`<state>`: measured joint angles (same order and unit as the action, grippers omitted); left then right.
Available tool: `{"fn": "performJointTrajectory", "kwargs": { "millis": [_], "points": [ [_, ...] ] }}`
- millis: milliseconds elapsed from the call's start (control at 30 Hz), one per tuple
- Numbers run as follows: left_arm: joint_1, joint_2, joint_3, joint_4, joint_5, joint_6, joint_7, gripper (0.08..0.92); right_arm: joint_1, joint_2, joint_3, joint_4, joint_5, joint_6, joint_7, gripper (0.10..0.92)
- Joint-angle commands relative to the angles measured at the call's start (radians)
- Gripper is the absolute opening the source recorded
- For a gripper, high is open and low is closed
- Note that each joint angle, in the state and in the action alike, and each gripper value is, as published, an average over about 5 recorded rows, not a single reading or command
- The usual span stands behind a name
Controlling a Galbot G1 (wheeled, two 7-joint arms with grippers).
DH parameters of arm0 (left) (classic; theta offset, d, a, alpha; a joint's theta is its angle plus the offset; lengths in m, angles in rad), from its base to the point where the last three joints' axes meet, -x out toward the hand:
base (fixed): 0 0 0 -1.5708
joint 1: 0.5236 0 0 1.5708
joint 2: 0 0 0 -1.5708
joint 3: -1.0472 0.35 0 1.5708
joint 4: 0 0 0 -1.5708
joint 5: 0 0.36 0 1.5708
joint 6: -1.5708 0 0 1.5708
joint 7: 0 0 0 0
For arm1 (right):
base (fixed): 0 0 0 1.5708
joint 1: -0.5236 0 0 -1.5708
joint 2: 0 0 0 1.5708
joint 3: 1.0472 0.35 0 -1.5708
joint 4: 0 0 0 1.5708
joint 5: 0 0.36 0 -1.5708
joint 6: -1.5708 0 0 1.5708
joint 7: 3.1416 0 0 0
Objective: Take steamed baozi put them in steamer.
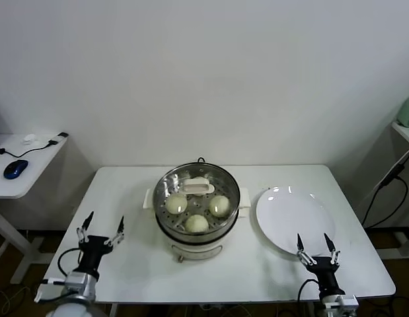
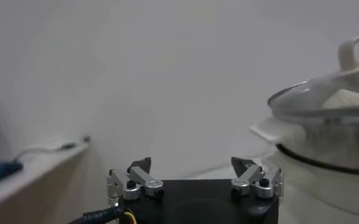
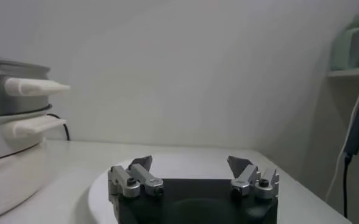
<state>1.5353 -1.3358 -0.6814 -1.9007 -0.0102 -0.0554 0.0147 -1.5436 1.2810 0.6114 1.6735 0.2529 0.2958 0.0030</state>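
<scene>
The steamer stands mid-table, a shiny steel pot on a cream base, with a glass lid and its white handle resting on top. Through the lid I see three pale baozi: one, another and a third. My left gripper hovers open and empty near the table's front left, apart from the steamer. My right gripper is open and empty at the front right, just over the near rim of the plate. In the wrist views both the left gripper and right gripper hold nothing.
An empty white plate lies right of the steamer and shows under the right gripper as the plate rim. A side desk with a blue mouse stands far left. A shelf and a hanging cable are at the right.
</scene>
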Motion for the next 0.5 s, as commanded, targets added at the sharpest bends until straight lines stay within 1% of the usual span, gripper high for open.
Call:
{"fn": "performJointTrajectory", "kwargs": {
  "millis": [33,167,500],
  "points": [
    [0.046,0.023,-0.09,0.068,-0.282,-0.094,-0.006,0.823,-0.002,-0.003,-0.005,0.003,0.019,-0.027,-0.008,0.823],
    [0.049,0.002,-0.06,0.121,-0.259,-0.13,-0.001,0.823,-0.003,-0.001,-0.007,0.003,0.018,-0.03,-0.009,0.823],
    [0.058,-0.008,-0.046,0.12,-0.253,-0.14,0.013,0.823,-0.006,0.005,-0.009,0.006,0.016,-0.029,-0.015,0.823]
  ]
}}
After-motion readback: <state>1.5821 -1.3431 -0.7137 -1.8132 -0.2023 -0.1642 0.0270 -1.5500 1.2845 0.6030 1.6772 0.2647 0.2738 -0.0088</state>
